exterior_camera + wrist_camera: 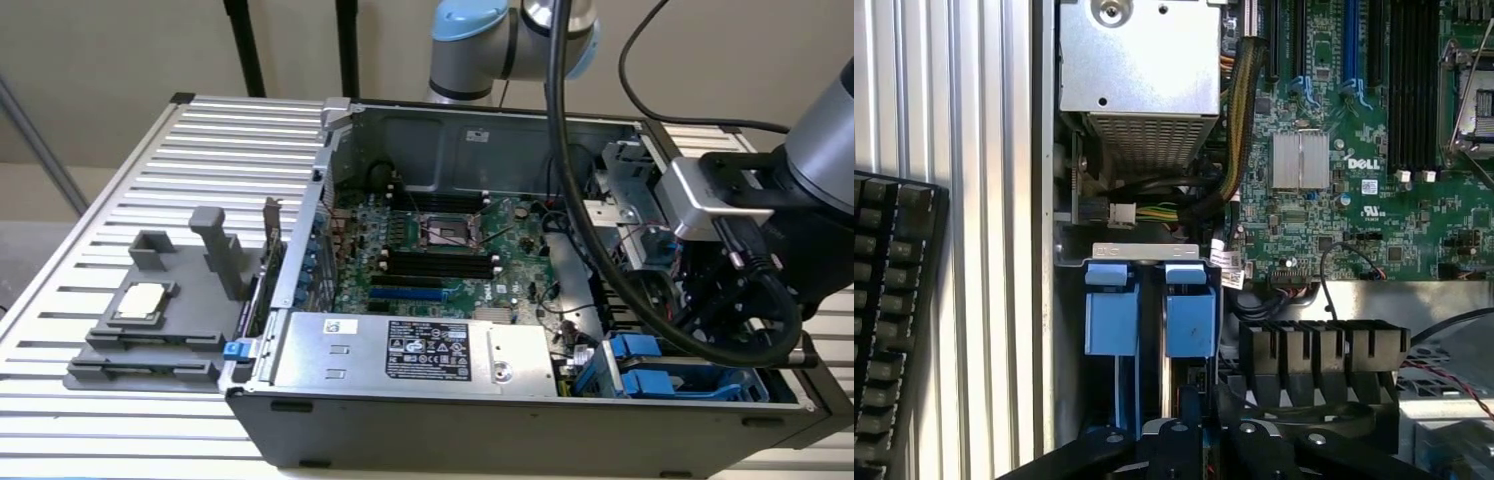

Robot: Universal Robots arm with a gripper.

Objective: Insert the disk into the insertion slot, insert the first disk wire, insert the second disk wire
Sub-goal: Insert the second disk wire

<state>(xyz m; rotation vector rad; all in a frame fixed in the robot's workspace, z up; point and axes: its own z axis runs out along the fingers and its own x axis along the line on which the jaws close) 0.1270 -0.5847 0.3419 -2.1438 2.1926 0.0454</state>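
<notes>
The computer case (534, 410) lies open on a slatted table (80, 430), and all positions below are given relative to it. The arm has its gripper (727, 300) lowered into the case's corner on the exterior view's right, just above the drive bay (694, 385). The fingers (1189, 425) are nearly closed, most likely on something thin, though it cannot be made out between them.

The bay shows two bright blue carrier ends (1189, 310) standing side by side in it, close to the case wall. Whether the disk sits behind either of them cannot be told from these pictures; no disk lies loose on the table or on the grey fixture (147, 340) outside the case wall. By judgement, the nearly closed fingers beside the blue tabs suit holding something thin at the bay, such as a disk wire's plug.

The exterior view gives the whole layout: the power supply (414, 350) along the near wall, the motherboard (441, 250) in the middle, and the arm's black cable looping over the bay. The wrist view looks straight down past the fingers and shows the two blue tabs, a yellow and black wire bundle (1229, 170) ending in a white plug (1122, 213) beyond them, and a keyboard (894, 330) outside the case.
</notes>
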